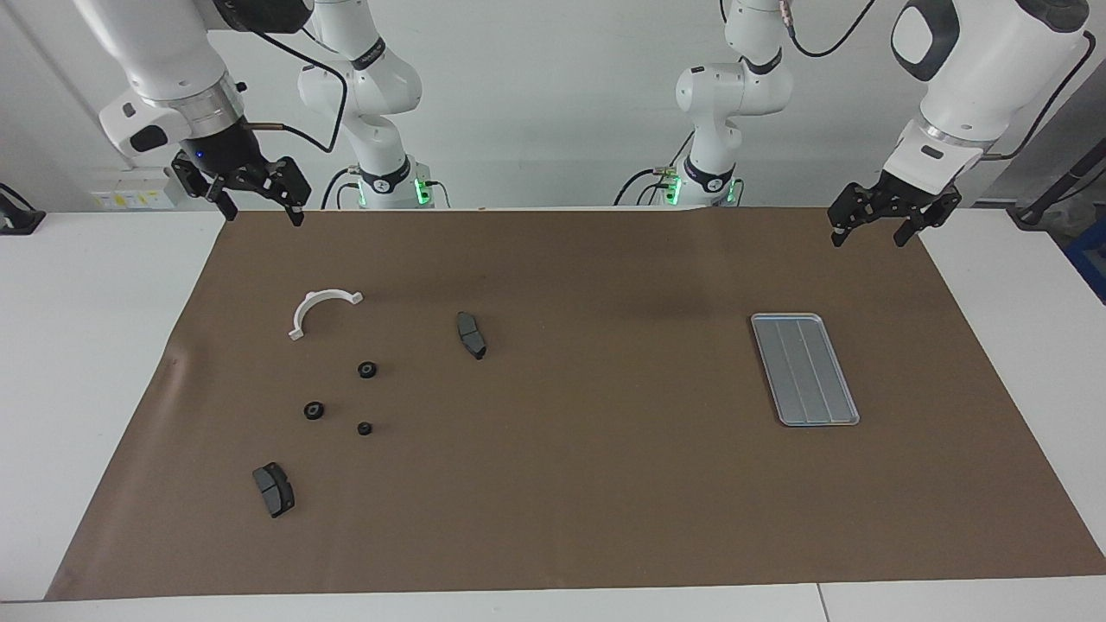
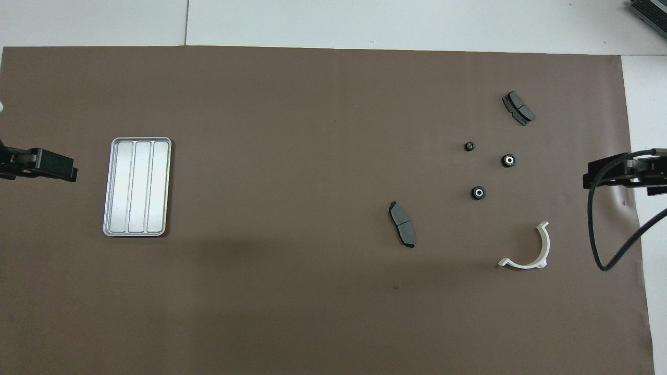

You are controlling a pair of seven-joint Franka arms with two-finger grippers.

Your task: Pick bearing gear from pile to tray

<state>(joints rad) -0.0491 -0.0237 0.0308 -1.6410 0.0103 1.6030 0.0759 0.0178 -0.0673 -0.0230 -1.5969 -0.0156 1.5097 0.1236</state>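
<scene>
The pile lies toward the right arm's end of the table. It holds a white half-ring bracket, two dark grey brake pads, and three small black round pieces. The silver grooved tray lies empty toward the left arm's end. My right gripper is open and empty, raised over the mat's edge beside the pile. My left gripper is open and empty, raised beside the tray.
A brown mat covers most of the white table. A black cable hangs from the right arm. Both arm bases stand at the robots' edge of the table.
</scene>
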